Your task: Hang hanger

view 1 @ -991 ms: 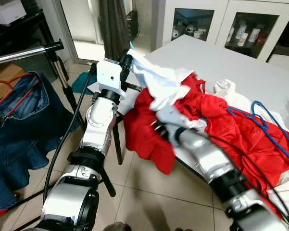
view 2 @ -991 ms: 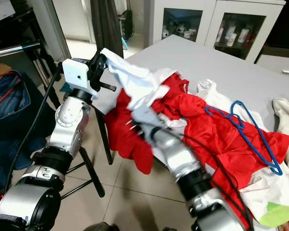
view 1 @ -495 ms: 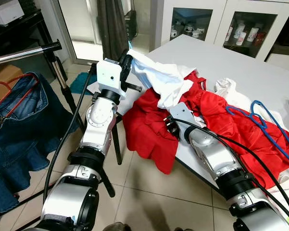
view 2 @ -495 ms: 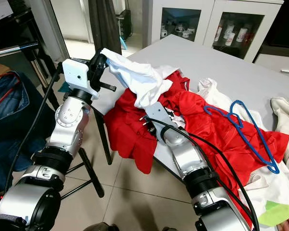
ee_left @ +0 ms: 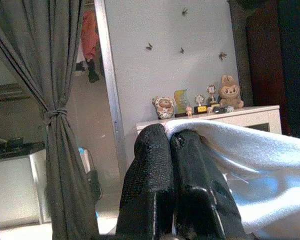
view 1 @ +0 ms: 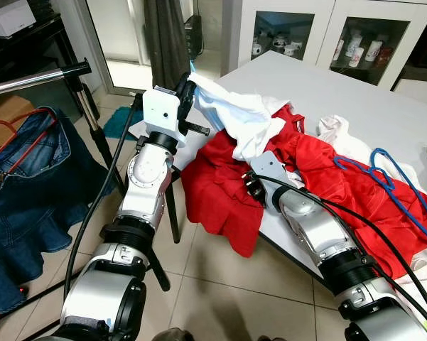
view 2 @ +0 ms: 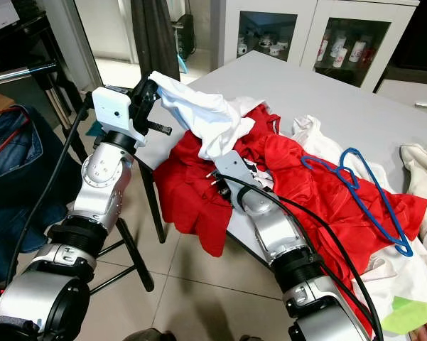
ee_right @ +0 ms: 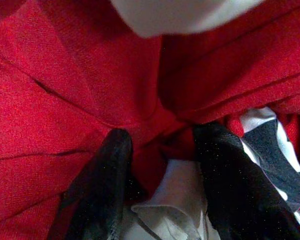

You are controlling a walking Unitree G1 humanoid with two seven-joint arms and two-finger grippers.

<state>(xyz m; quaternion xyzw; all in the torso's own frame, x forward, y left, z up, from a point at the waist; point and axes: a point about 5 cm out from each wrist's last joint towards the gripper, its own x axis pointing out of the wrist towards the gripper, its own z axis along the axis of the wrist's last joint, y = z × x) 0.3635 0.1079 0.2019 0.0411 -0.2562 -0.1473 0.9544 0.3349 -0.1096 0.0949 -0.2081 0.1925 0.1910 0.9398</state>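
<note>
Two hands, left hand (ee_left: pixel 170 150) clenched on white garment (view 1: pixel 238 117), right hand (ee_right: pixel 162 165) spread in red cloth (view 1: pixel 220 185), blue hanger (view 1: pixel 387 181) well apart

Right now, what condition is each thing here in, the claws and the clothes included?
Left gripper: shut on white garment, lifted.
Right gripper: open, pressed into red garment.
Red garment: crumpled, draping off table.
Blue hanger: lying bare on clothes.
Jeans: hanging on red hanger.

No readable text, labels, brands or numbers anywhere.
</note>
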